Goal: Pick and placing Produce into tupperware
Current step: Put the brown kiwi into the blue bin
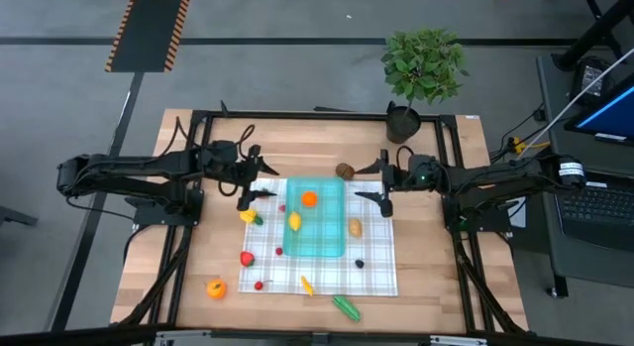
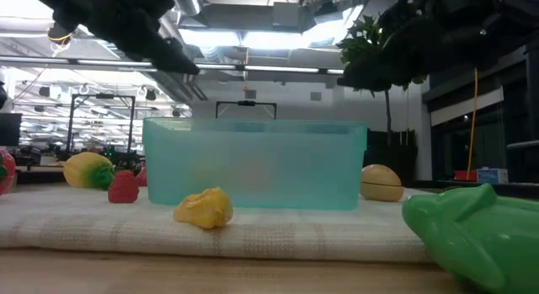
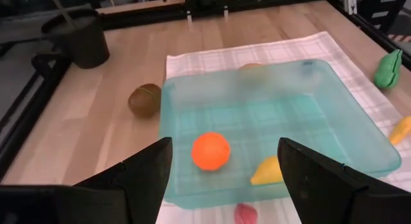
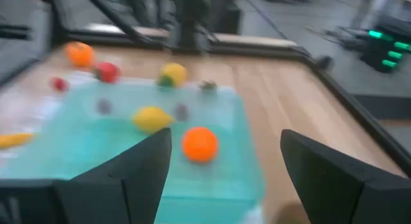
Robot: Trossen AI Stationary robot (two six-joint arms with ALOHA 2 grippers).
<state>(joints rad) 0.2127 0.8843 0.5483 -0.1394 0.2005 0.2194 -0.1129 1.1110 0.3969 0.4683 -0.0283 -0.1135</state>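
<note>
The shallow translucent teal plastic tupperware (image 1: 319, 219) sits on the white checked cloth (image 1: 376, 272) mid-worktop, holding a small orange ball (image 1: 310, 198) and yellow fruit (image 1: 294, 221). The left hand (image 1: 248, 184) and right hand (image 1: 382, 183) hover wide and empty at its opposite ends.

Left arm (image 1: 139, 177): dark, jointed links, black cables looped along it, near the table's (image 1: 158, 237) wooden edge.
Right arm (image 1: 495, 177): same dark build, white label band, green light by the wrist.
Fingers (image 3: 138, 179): flat, black, wedge-shaped.
</note>
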